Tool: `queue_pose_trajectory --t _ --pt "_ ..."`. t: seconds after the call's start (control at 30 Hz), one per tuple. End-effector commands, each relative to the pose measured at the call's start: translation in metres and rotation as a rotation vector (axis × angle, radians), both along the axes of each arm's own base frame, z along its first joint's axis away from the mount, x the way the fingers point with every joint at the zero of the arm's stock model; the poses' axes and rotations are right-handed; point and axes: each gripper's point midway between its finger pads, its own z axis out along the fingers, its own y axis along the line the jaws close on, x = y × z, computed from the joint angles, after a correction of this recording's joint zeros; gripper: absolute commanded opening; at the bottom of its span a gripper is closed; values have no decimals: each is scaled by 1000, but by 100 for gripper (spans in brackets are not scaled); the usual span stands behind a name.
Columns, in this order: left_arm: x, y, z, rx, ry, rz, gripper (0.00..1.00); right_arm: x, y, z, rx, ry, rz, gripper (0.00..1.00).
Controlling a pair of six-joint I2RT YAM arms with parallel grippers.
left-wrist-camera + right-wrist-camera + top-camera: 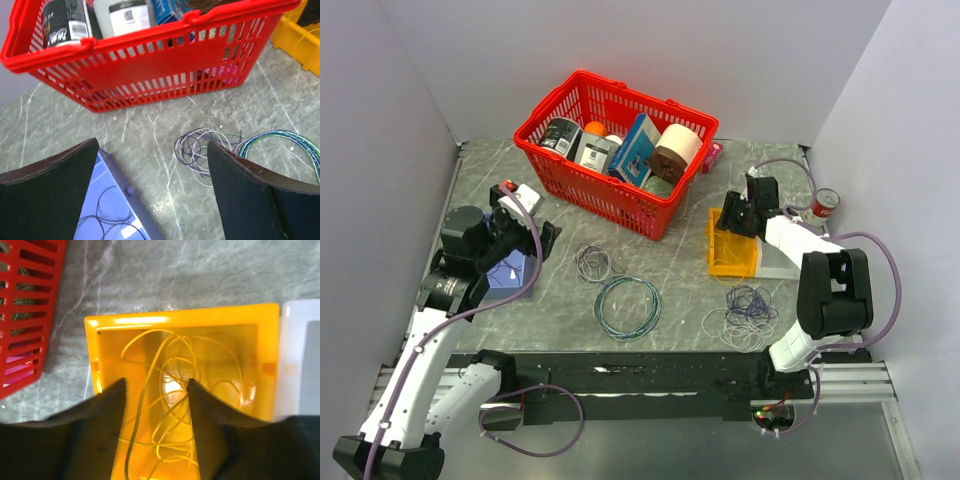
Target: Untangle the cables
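Observation:
The cables lie in separate places. A yellow cable is coiled loosely inside the yellow bin. My right gripper hangs just above it, open, with strands running between the fingers but not pinched. A dark cable lies in the blue bin under my left gripper, which is wide open and holds nothing. Purple and white loops rest on the table ahead of it. A larger purple, white and dark tangle sits by the right arm's base.
A red basket full of groceries stands at the back centre. A neat teal ring of cable lies mid-table. A white bin adjoins the yellow one, and a can stands at the far right.

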Motion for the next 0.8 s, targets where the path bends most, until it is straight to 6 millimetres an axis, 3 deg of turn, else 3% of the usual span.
queue_pose_trajectory --t 0.0,0.13,0.23,0.4,0.5,0.57,0.6,0.63,0.7,0.77 --pt "4 16 -10 -61 15 105 96 5 -6 41 -70 -85 1 66" --pt "1 27 -36 -113 70 173 96 -1 -7 55 -90 -100 6 82" --pt "1 36 -50 -188 102 236 96 -2 -5 78 -173 -136 32 100" --pt "-4 29 -73 -272 140 204 99 -1 12 125 -274 -244 84 100" --pt "-8 19 -81 -203 105 105 91 -6 24 151 -257 -309 148 100" --pt "-12 12 -92 -131 107 19 83 -16 60 163 -270 -398 297 100" --pt "-15 8 -97 15 44 -91 81 -24 72 172 -347 -456 412 100" --pt "-27 0 -112 76 68 -195 79 -42 110 174 -360 -500 555 100" --pt "-23 3 -124 182 32 -245 78 -65 144 169 -389 -565 763 100" --pt "-15 2 -138 231 50 -288 75 -101 192 157 -235 -598 968 98"
